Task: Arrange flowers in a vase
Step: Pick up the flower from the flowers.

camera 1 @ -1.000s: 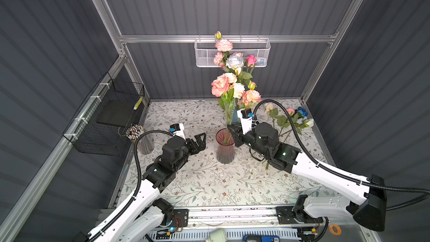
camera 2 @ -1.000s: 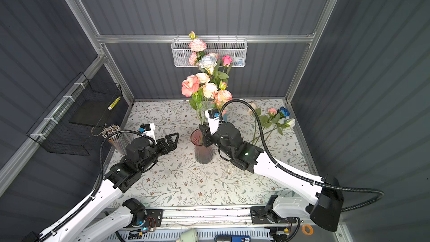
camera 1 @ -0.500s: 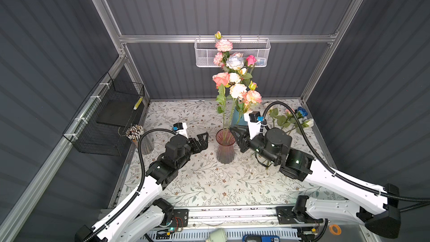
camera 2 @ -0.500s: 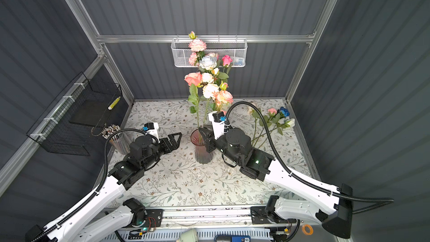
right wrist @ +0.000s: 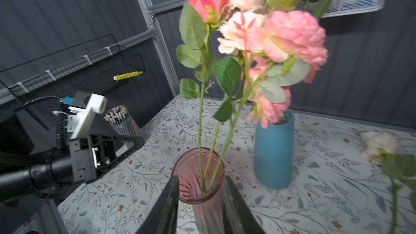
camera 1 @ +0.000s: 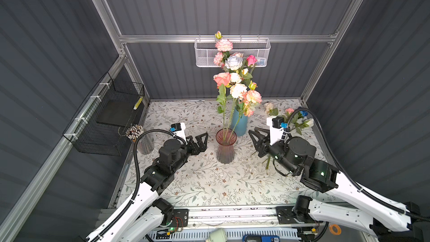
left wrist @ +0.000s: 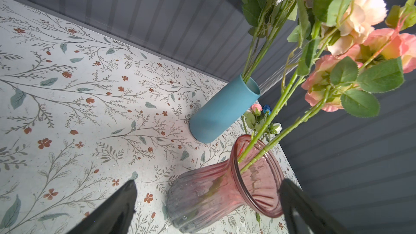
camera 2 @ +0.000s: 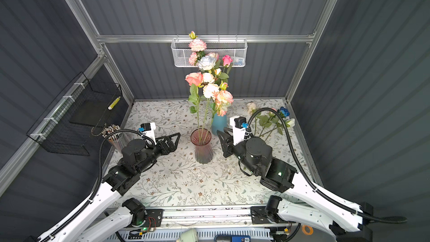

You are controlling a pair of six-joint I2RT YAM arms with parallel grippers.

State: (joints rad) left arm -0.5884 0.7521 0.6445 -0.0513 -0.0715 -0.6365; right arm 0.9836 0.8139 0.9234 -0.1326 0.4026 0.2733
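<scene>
A pink glass vase (camera 1: 225, 146) (camera 2: 202, 146) stands mid-table with three green stems in it, topped by a pink rose (camera 1: 222, 79) (right wrist: 208, 1) and peach blooms. Behind it a blue vase (camera 1: 239, 124) (left wrist: 222, 111) holds more flowers (camera 1: 232, 62). Loose flowers (camera 1: 290, 117) (camera 2: 270, 119), among them a blue one, lie at the back right. My left gripper (camera 1: 197, 137) (left wrist: 208, 183) is wide open left of the pink vase, apart from it. My right gripper (camera 1: 253, 131) (right wrist: 200, 177) stands partly open just right of the vase, with nothing between its fingers.
A black wire basket (camera 1: 104, 117) with a yellow item hangs on the left wall. A clear cup of pencils (camera 1: 139, 138) stands at the table's left edge. A white mesh basket (camera 1: 232, 52) hangs on the back rail, behind the tall blooms.
The pink rose, leaning a second ago, has dropped upright into the pink vase. My right gripper has let it go, widened and backed off to the right. The left gripper edged toward the vase.
</scene>
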